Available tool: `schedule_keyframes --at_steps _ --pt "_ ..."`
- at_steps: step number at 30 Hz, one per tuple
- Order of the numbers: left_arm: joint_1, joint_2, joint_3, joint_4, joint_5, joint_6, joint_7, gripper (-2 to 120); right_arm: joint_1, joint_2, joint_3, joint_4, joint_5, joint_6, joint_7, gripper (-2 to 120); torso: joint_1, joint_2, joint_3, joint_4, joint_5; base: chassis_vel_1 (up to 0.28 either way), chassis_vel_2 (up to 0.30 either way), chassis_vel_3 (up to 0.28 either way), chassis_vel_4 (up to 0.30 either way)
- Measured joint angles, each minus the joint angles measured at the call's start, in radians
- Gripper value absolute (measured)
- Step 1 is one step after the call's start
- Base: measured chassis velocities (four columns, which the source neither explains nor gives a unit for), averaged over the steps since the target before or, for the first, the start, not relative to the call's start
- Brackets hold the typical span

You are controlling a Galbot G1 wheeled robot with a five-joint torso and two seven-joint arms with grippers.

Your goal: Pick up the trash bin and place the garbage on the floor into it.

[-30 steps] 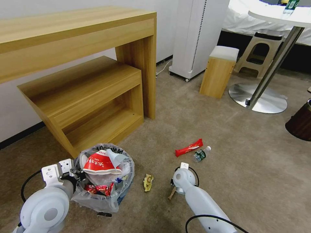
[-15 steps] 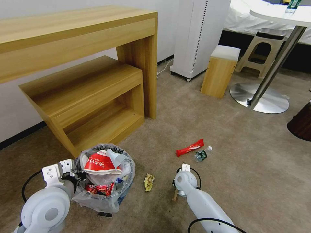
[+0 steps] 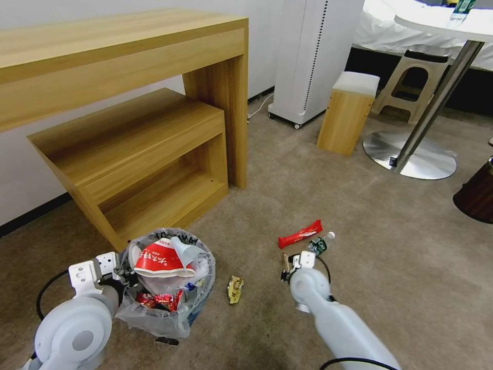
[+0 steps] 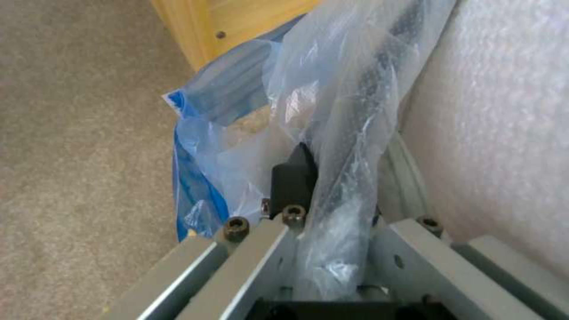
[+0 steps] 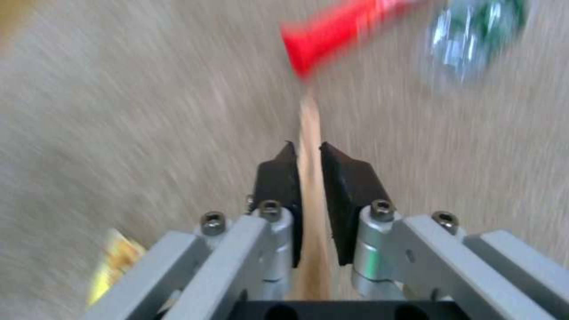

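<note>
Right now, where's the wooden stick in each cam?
Head view: the wooden stick pokes up from the right gripper, low centre, just short of the red wrapper.
Right wrist view: centre of frame, pinched between the right gripper's pads.
Left wrist view: not in it; this one looks at the trash bin liner clamped in the left gripper.
Shared landmark: the red wrapper beyond the stick's tip.

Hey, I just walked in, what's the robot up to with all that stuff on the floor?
It is tidying litter into a bin. The left gripper is clamped on the rim of the trash bin, which already holds a red-white cup and red packets. The right gripper is shut on a wooden stick, held above the carpet near a red wrapper and a small bottle. A yellow wrapper also lies on the carpet beside the bin.
</note>
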Motion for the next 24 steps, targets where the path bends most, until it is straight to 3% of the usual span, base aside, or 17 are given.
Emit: schedule_keyframes --at_steps 3,6,7,10,13,19,22,24 --pt "-0.001 0.003 0.005 -0.004 -0.013 0.002 0.006 0 -0.005 -0.055 0.007 0.065 -0.016 0.063 -0.068 6 0.0 0.0 0.0 -0.0001 -0.0001 0.0 0.0 0.0 0.0" --pt "-0.002 0.005 0.012 -0.008 -0.027 0.005 0.016 0 -0.003 -0.126 0.006 0.131 -0.061 0.18 -0.22 0 0.0 0.0 0.0 -0.0001 0.0 0.0 0.0 0.0 0.0" --pt "-0.002 0.005 0.012 -0.008 -0.027 0.005 0.016 0 -0.003 -0.126 0.006 0.131 -0.061 0.18 -0.22 0 0.0 0.0 0.0 -0.0001 0.0 0.0 0.0 0.0 0.0" --pt "-0.003 0.003 0.018 -0.014 -0.042 0.007 0.022 0 0.018 -0.169 -0.016 0.139 -0.137 0.339 -0.421 0 0.0 0.0 0.0 0.0 -0.0001 0.0 0.0 0.0 0.0" --pt "0.0 0.002 0.019 -0.016 -0.042 0.008 0.025 0 0.033 -0.177 -0.031 0.137 -0.154 0.391 -0.49 0 0.0 0.0 0.0 0.0001 0.0 0.0 0.0 0.0 0.0" --pt "0.005 0.004 0.01 -0.016 -0.042 0.008 0.028 0 0.047 -0.165 -0.047 0.131 -0.157 0.403 -0.515 0 0.0 0.0 0.0 0.0003 0.0 0.0 0.0 0.0 0.0" --pt "0.004 0.003 0.01 -0.016 -0.042 0.008 0.029 0 0.032 -0.152 -0.047 0.12 -0.128 0.362 -0.459 0 0.0 0.0 0.0 0.0002 -0.0002 0.0 0.0 0.0 0.0" --pt "0.004 0.002 0.011 -0.014 -0.042 0.008 0.03 0 0.011 -0.14 -0.043 0.113 -0.072 0.272 -0.352 3 0.0 0.0 0.0 0.0001 -0.0001 0.0 0.0 0.0 0.0"
